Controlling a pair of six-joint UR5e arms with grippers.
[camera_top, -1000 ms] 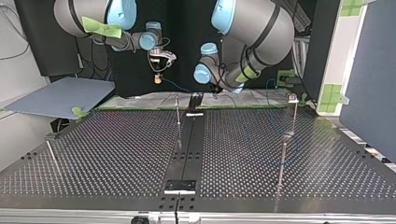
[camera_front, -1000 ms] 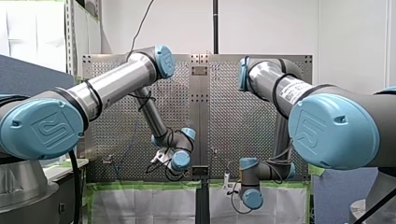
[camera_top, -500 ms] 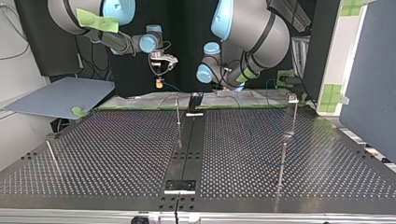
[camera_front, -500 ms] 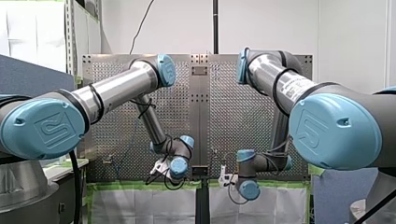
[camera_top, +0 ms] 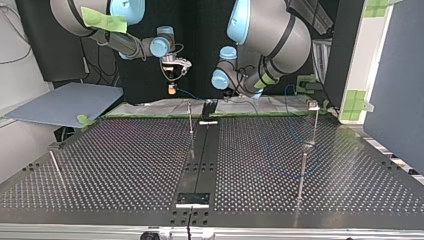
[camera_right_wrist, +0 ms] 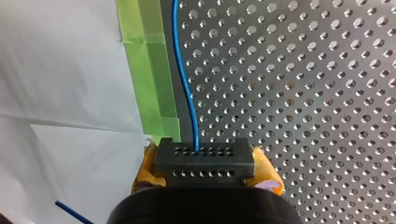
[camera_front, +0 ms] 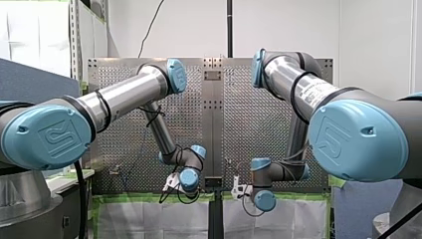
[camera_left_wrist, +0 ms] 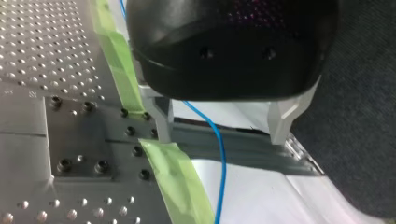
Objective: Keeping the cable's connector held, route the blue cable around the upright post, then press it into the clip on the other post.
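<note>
Cable (camera_left_wrist: pixel 222 186) held, upper centre of the top view; routing apparently not begun.
Right gripper (camera_right_wrist: pixel 205 171) clamps connector (camera_right_wrist: pixel 204 154); left gripper (camera_left_wrist: pixel 223 137) wide around cable; post (camera_top: pixel 190 120), clip (camera_top: pixel 313 105) untouched.

We see a thin blue cable (camera_right_wrist: pixel 185 84) entering a black connector (camera_right_wrist: pixel 204 158) patterned with two rows of small holes. Our right gripper (camera_right_wrist: pixel 204 173) shows yellow pads (camera_right_wrist: pixel 264 165) at three and nine o'clock of that connector. The upright panel (camera_right_wrist: pixel 308 93) is silver metal dotted with an even grid of holes. Bright green tape (camera_right_wrist: pixel 148 60) edges it, with white sheeting (camera_right_wrist: pixel 60 60) beyond. Our left gripper (camera_left_wrist: pixel 220 139) is black with pale jaws. Our left arm (camera_front: pixel 124 97) and our right arm (camera_front: pixel 298 89) are silver with light-blue caps.
</note>
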